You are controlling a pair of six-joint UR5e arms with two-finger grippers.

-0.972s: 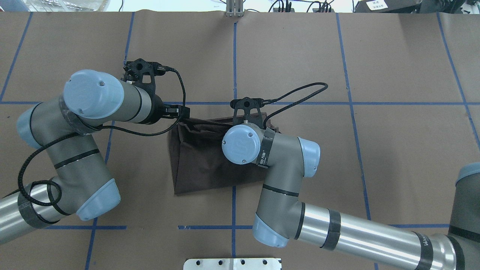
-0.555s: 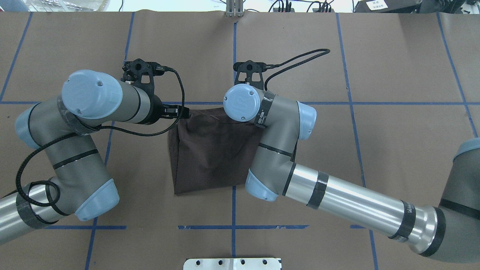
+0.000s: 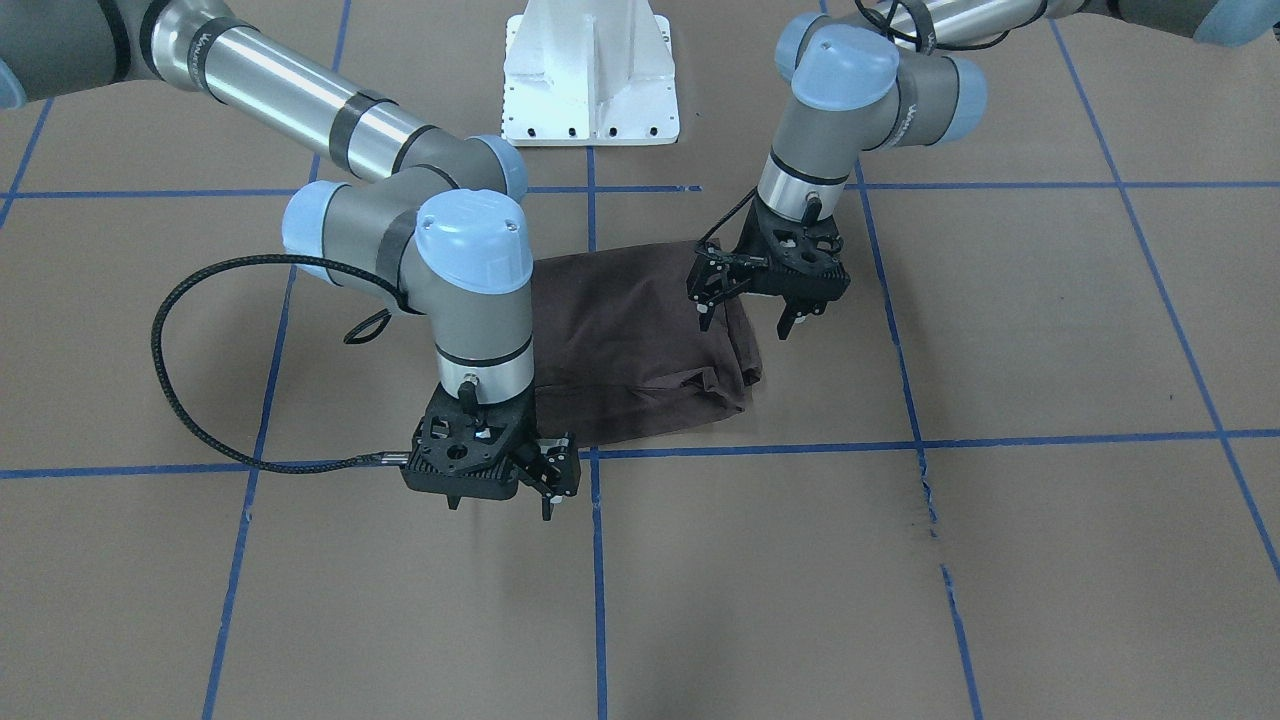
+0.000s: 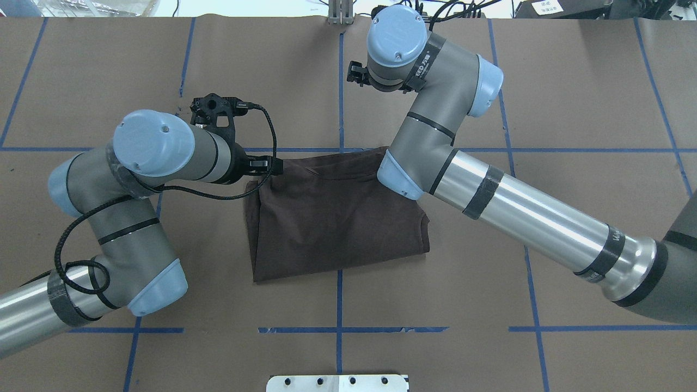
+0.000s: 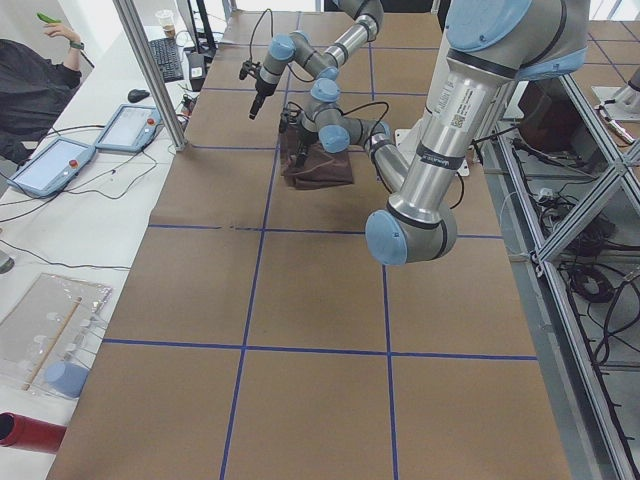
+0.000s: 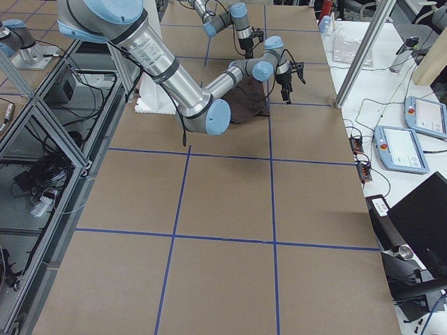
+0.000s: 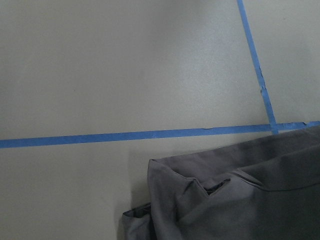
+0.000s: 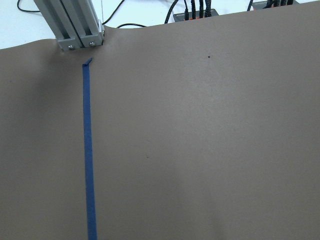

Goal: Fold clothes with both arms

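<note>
T-shirt (image 4: 332,218) is folded into a rough rectangle, flat on the tabletop (image 4: 572,109) mid-scene. It straddles the centre blue tape line (image 4: 338,305), and its far edge runs just near of the cross line. Left fingers (image 3: 704,305) hover at the far-left corner, spread, gripping nothing; one is over the cloth, the other just off its left edge. The left wrist view shows that corner lying rumpled on the paper. Right fingers (image 3: 547,505) are spread too and empty, well beyond the shirt's far edge, off the cloth. The right arm (image 4: 523,218) crosses over the shirt's right side.
</note>
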